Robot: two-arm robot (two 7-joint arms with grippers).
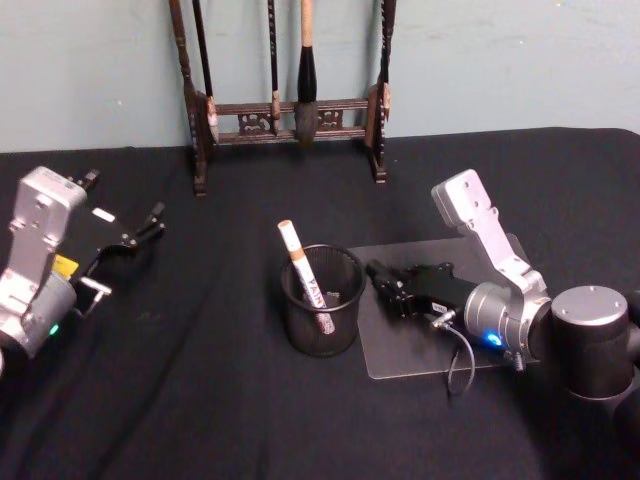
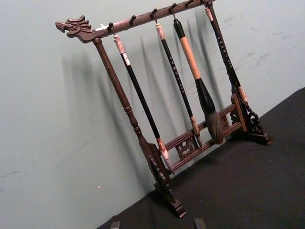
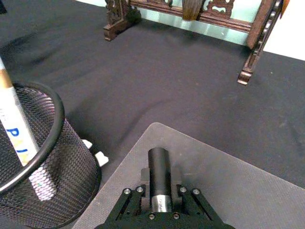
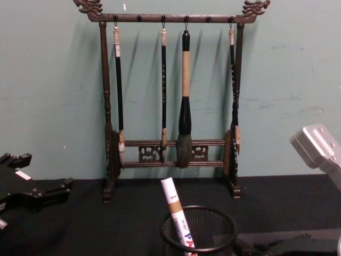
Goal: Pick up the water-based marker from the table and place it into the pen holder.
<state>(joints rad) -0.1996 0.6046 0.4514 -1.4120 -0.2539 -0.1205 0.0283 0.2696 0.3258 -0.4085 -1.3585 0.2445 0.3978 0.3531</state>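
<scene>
The marker (image 1: 303, 275) stands tilted inside the pen holder (image 1: 322, 300), white end poking up past the rim. My right gripper (image 1: 385, 283) sits low over the gray mat (image 1: 430, 345), just beside the holder, fingers close together and holding a black cylindrical marker. My left gripper (image 1: 150, 222) rests far off to the left, fingers apart, empty.

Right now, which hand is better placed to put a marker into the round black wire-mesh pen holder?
Right. The right hand sits beside the round black wire-mesh pen holder, apparently gripping a black cylindrical marker; the left hand is farther off, open.
</scene>
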